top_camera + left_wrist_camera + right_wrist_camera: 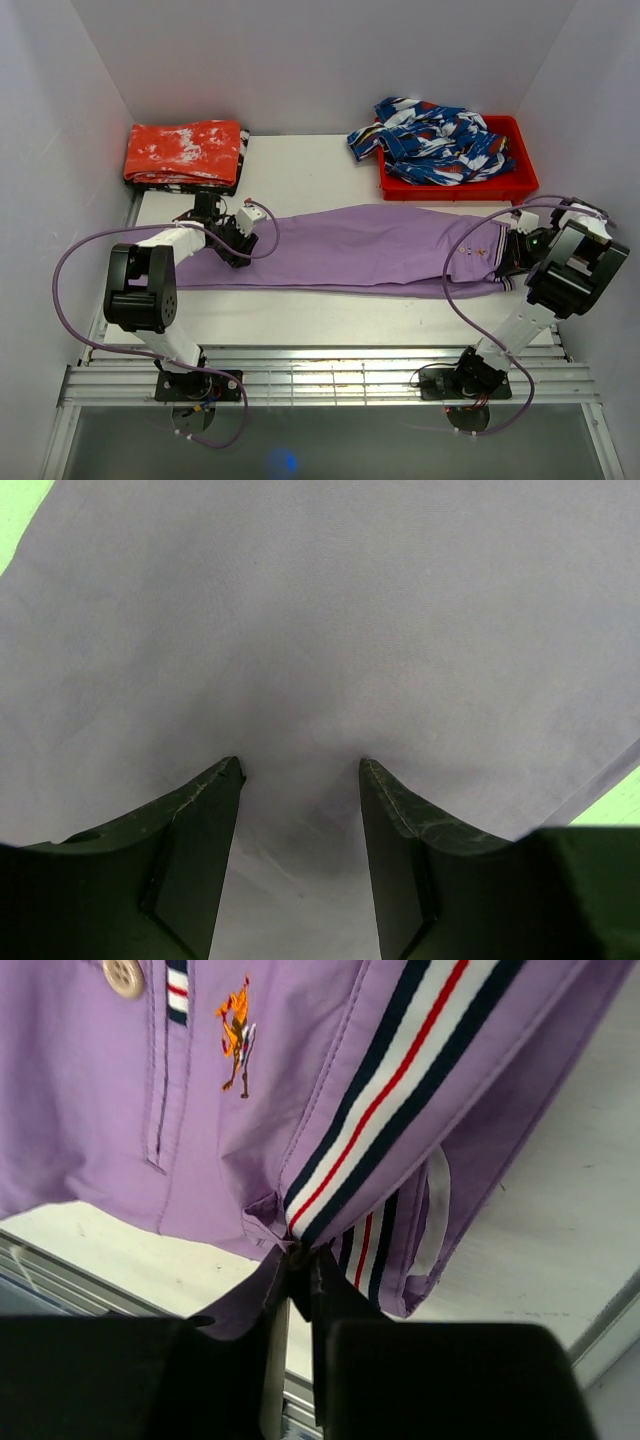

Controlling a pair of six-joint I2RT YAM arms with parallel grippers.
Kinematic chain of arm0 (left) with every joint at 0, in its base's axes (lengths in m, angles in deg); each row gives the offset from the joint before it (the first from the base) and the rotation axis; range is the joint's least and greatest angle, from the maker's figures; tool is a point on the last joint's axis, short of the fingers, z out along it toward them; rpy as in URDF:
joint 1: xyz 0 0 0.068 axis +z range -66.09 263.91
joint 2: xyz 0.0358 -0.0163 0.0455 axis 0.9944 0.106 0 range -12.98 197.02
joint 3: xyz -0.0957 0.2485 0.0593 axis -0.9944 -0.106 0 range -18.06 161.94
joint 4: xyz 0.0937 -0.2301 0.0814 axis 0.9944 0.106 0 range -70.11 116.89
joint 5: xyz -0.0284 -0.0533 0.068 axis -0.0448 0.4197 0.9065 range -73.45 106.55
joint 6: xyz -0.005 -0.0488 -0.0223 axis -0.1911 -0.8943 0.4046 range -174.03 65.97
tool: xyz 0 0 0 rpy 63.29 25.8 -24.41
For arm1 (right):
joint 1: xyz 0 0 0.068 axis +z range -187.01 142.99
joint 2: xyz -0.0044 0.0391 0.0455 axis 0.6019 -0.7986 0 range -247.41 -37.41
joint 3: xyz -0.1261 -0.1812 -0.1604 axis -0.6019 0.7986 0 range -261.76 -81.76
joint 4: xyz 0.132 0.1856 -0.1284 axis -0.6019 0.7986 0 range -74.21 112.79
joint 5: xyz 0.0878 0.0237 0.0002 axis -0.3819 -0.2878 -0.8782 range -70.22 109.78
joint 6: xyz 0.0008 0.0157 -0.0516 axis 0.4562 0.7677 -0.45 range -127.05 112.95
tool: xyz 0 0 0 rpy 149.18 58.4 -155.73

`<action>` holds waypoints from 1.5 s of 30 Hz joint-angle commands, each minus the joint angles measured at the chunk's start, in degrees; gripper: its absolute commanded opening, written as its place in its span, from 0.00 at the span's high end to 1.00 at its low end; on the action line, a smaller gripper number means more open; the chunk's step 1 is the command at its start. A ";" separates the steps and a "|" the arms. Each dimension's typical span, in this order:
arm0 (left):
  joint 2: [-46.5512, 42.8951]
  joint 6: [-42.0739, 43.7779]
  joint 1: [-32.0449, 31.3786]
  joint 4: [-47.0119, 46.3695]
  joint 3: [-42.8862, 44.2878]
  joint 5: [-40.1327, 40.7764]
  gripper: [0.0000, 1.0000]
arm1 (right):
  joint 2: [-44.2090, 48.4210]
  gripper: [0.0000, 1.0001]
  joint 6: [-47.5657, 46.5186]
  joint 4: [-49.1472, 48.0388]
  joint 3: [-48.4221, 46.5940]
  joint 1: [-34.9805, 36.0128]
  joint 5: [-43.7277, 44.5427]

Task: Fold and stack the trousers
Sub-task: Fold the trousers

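The lilac-purple trousers (360, 248) lie stretched flat across the table, legs to the left, waistband to the right. My left gripper (240, 250) is open, its fingers (200, 820) spread just above the leg cloth (320, 630), which fills the left wrist view. My right gripper (512, 258) is shut on the waistband edge (300, 1245), pinching the cloth where the dark, white and red striped trim (390, 1080) ends. The waist corner is lifted a little off the table. A button and a small orange logo show near the trim.
A red-orange cloth with white blotches (185, 152) lies folded at the back left. A red tray (520, 185) at the back right holds a blue-white-red patterned garment (435, 140). White walls stand on three sides. Metal rails (330, 375) run along the near edge.
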 commanded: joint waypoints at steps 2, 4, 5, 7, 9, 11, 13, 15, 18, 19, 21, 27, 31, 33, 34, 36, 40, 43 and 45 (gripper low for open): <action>1.20 -0.87 0.32 3.90 -3.48 4.30 0.38 | 2.71 0.92 -1.49 5.36 -7.02 -0.46 -1.72; 1.81 -1.22 0.23 3.64 -3.66 4.56 0.38 | 3.24 0.92 -2.99 7.64 -8.70 -0.89 -0.58; 1.99 -1.31 0.32 3.38 -3.83 4.91 0.38 | 3.33 0.92 -3.51 8.53 -10.54 -1.07 -0.14; 2.43 -1.40 0.32 3.11 -3.92 5.88 0.38 | 3.07 0.92 -5.70 11.24 -12.22 -1.86 1.44; 2.52 -1.57 0.23 2.68 -4.10 6.93 0.39 | 2.72 0.92 -7.29 12.31 -12.66 -2.13 3.98; 2.78 -1.49 0.23 2.59 -4.10 7.20 0.39 | 2.63 0.92 -9.75 11.88 -11.18 -2.39 6.27; 2.87 -1.49 0.23 2.59 -4.10 7.38 0.38 | 2.10 0.92 -11.24 10.30 -7.23 -2.39 9.44; 2.96 -1.66 0.32 2.59 -3.75 7.46 0.39 | 1.31 0.92 -11.34 6.18 -3.63 -2.39 11.54; 2.26 -1.32 0.23 2.58 -3.75 6.06 0.38 | -1.41 0.92 -9.76 0.81 -2.29 -2.39 12.26; 1.82 -1.05 0.32 2.76 -3.66 5.19 0.38 | -2.90 0.92 -9.15 -0.33 -2.73 -2.39 12.43; 0.68 -0.44 0.32 3.55 -3.31 4.13 0.39 | -4.05 0.92 -8.53 -1.31 -3.87 -2.39 12.18; -3.98 1.85 0.23 7.32 -1.55 -1.75 0.35 | -3.36 0.49 -11.16 3.61 -9.23 -1.78 10.24; -9.69 0.54 -0.12 11.63 2.66 -9.40 0.29 | 1.20 0.33 -13.53 7.90 -15.11 -0.99 5.77; -11.98 -1.39 -2.05 11.64 4.85 -10.03 0.27 | 3.06 0.33 -13.71 8.80 -17.40 -0.11 0.87; -12.24 -2.10 -2.75 11.29 5.48 -9.94 0.27 | 4.89 0.34 -13.71 9.06 -17.41 2.16 -0.90; -11.72 -9.89 -3.20 9.19 7.05 -8.11 0.26 | 6.57 0.34 -12.49 9.51 -16.71 5.68 -3.82; -7.95 -23.26 3.64 7.86 10.31 -8.00 0.26 | 9.13 0.35 -4.85 2.84 -9.44 18.14 -5.31; -6.89 -28.45 11.20 9.43 11.72 -7.57 0.25 | 7.30 0.35 -0.62 -2.44 -6.61 24.21 -5.06; -6.97 -28.91 16.47 10.84 11.90 -7.74 0.25 | 6.15 0.35 1.92 -7.08 -3.53 25.90 -2.96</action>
